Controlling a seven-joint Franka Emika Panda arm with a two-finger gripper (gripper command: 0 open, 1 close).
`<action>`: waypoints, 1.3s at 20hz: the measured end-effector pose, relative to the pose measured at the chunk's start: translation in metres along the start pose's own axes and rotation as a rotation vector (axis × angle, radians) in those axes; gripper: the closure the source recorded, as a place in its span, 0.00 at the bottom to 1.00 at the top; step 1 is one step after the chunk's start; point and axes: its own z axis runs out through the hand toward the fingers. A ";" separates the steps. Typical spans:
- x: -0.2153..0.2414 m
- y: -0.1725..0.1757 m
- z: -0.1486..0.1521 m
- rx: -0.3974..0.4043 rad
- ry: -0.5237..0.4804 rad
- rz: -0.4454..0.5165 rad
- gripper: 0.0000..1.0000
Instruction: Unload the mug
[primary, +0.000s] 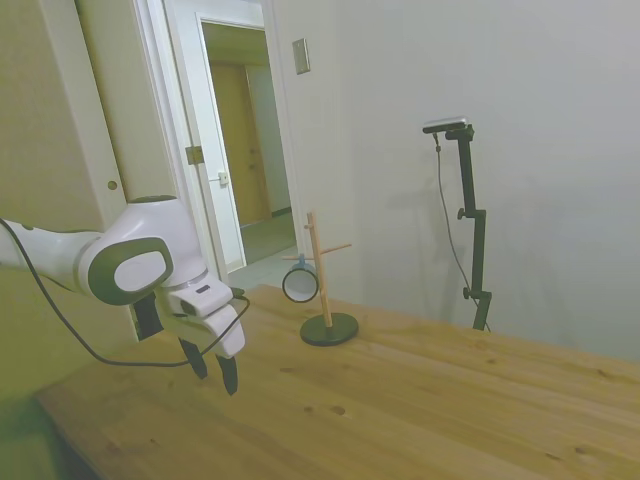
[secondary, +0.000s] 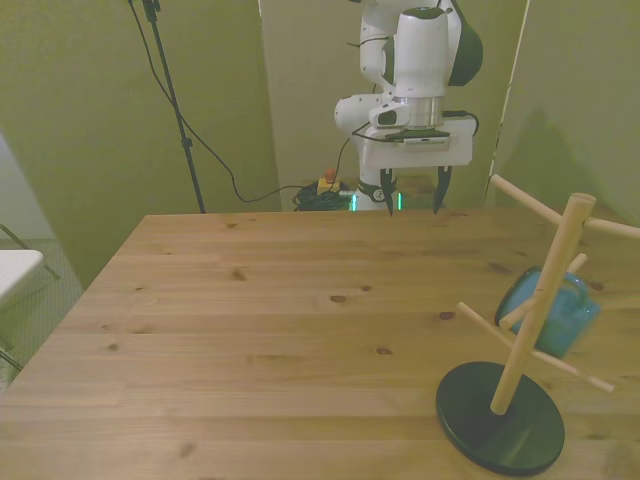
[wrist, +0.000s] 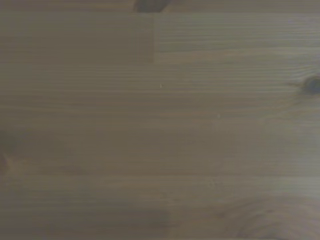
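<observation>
The pale blue mug (secondary: 553, 312) hangs on a peg of the wooden stand (secondary: 535, 305), which has a dark round base (secondary: 499, 417) at the front view's right. From the side, the mug (primary: 300, 284) shows its whitish inside and dark rim, hanging beside the stand's post (primary: 318, 270). My gripper (secondary: 412, 193) hovers above the table's far edge, well away from the mug, open with nothing between its fingers. The side view has the gripper (primary: 213, 369) near the table's left end. Only bare wood shows in the wrist view.
The wooden table (secondary: 280, 330) stretches between the gripper and the stand. A black cable (primary: 90, 345) hangs from the arm. An open doorway (primary: 245, 150) lies behind the table in the side view.
</observation>
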 end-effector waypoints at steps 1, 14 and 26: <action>0.000 0.000 0.000 0.001 -0.001 -0.001 0.00; 0.041 -0.102 -0.020 0.193 0.129 -0.077 0.00; 0.066 -0.168 -0.017 0.349 0.278 -0.106 0.00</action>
